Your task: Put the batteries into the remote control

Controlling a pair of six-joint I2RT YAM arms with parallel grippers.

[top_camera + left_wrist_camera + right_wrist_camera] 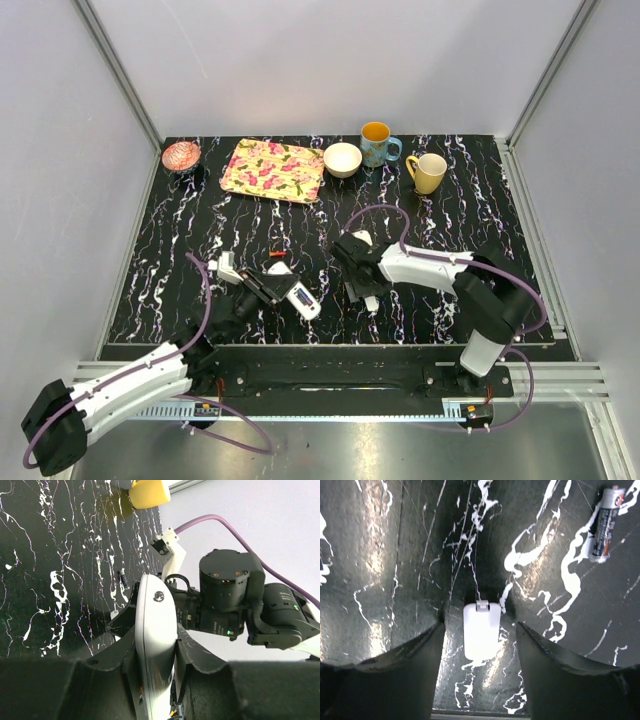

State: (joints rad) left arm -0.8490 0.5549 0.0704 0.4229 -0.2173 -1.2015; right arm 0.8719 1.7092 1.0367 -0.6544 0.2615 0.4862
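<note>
The remote control (pixel 152 610) is clamped edge-on in the left end effector (pixel 155 647), near the front of the worktop (pixel 200 250). The right end effector (pixel 480 652) hangs with its jaws apart, straddling the loose white cover (pixel 481 630), which lies flat. One battery (pixel 605 525) lies well apart from it. Hazard: closing here would take the cover, not the battery. A thin flat part may also slip from the fingers.

A robotics lab cell. Robot arms (pixel 130 380) are bolted to a black base plate (pixel 330 380) at the edge of a black marbled table (pixel 470 230), enclosed by plain white panels (pixel 330 60) on aluminium struts (pixel 120 75).
</note>
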